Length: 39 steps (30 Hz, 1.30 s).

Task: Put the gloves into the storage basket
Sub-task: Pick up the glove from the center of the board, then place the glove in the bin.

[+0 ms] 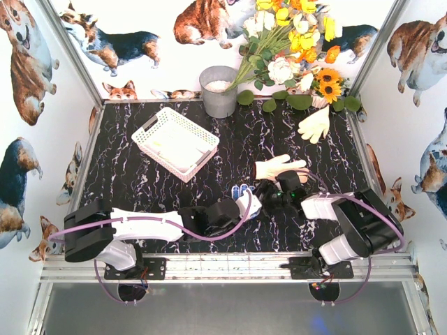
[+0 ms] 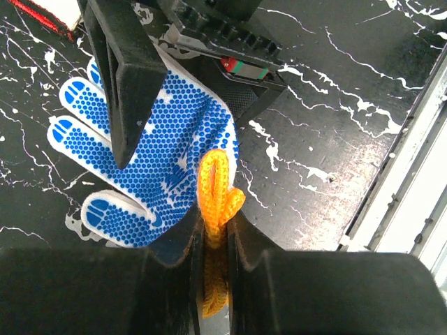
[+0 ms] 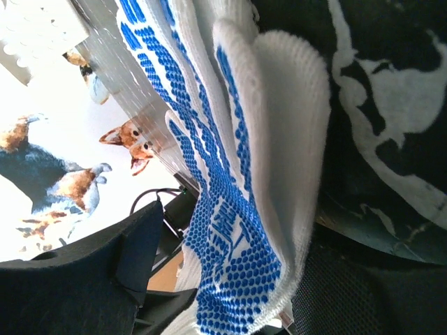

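We see the left gripper (image 2: 216, 225) pinching the blue-dotted glove (image 2: 164, 136) by its orange cuff, near the table (image 1: 140, 183) front edge — right gripper (image 1: 265, 198) spread astride it.

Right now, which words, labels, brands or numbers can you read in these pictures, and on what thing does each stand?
No readable text in any view.
blue-dotted glove: a solid blue mark among the palm dots, perhaps a logo, too distorted to read.
basket and bucket: no label shows.
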Tool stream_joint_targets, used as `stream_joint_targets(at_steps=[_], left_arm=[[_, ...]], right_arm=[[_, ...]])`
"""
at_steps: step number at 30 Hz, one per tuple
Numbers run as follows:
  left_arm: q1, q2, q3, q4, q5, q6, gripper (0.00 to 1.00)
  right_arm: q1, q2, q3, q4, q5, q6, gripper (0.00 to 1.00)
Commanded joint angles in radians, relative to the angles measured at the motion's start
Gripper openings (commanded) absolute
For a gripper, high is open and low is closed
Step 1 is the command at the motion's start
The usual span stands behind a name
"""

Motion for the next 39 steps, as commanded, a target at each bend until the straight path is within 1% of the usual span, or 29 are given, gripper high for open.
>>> stream_joint_targets(at_steps=[1, 2, 5, 8, 12, 15, 18, 22, 23, 25, 29, 31, 34, 35, 37, 39], left_arm=[[-0.003, -0.032, -0.004, -0.008, 0.014, -0.003, 0.0], [-0.003, -0.034, -0.004, -0.008, 0.013, -0.004, 0.0], [-0.003, -0.037, 0.001, -0.011, 0.022, -0.006, 0.0], [-0.004, -0.039, 0.006, -0.025, 0.018, -0.008, 0.0], [-0.005, -0.069, -0.005, -0.027, 0.021, -0.013, 0.0], [-0.004, -0.076, 0.009, -0.068, 0.012, 0.001, 0.0], [-0.004, -0.09, 0.008, -0.084, 0.013, 0.008, 0.0], [-0.004, -0.111, 0.0, -0.087, 0.05, -0.008, 0.0], [-0.004, -0.115, 0.0, -0.089, 0.057, -0.012, 0.0], [-0.005, -0.126, -0.001, -0.101, 0.064, -0.012, 0.0], [-0.005, -0.167, -0.005, -0.185, -0.001, 0.001, 0.0], [-0.003, -0.203, -0.008, -0.217, -0.006, 0.009, 0.0], [-0.001, -0.214, 0.019, -0.275, 0.062, 0.02, 0.0], [-0.001, -0.201, 0.064, -0.292, 0.095, 0.021, 0.0], [-0.001, -0.165, 0.124, -0.35, 0.144, 0.019, 0.0], [-0.001, -0.143, 0.154, -0.367, 0.172, 0.01, 0.0]], right_arm=[[0.013, 0.048, 0.023, 0.08, 0.007, -0.006, 0.65], [0.017, 0.056, 0.029, 0.086, 0.002, -0.007, 0.65], [0.026, 0.077, 0.04, 0.098, -0.005, -0.009, 0.55], [0.027, 0.089, 0.041, 0.117, -0.001, -0.01, 0.5], [0.029, 0.103, 0.054, 0.11, -0.001, -0.026, 0.49], [0.039, 0.12, 0.071, 0.106, -0.003, -0.036, 0.49], [0.046, 0.134, 0.083, 0.112, -0.005, -0.036, 0.47], [0.051, 0.135, 0.086, 0.134, -0.003, -0.024, 0.42], [0.053, 0.133, 0.088, 0.136, -0.005, -0.024, 0.4], [0.056, 0.13, 0.092, 0.127, -0.005, -0.031, 0.3], [0.06, 0.114, 0.106, 0.077, 0.0, -0.061, 0.1], [0.06, 0.079, 0.099, 0.064, 0.022, -0.063, 0.0], [0.062, -0.012, 0.097, 0.004, 0.068, -0.079, 0.0], [0.062, -0.039, 0.103, -0.026, 0.08, -0.088, 0.0], [0.063, -0.091, 0.137, -0.109, 0.094, -0.122, 0.0], [0.063, -0.141, 0.176, -0.198, 0.102, -0.164, 0.0]])
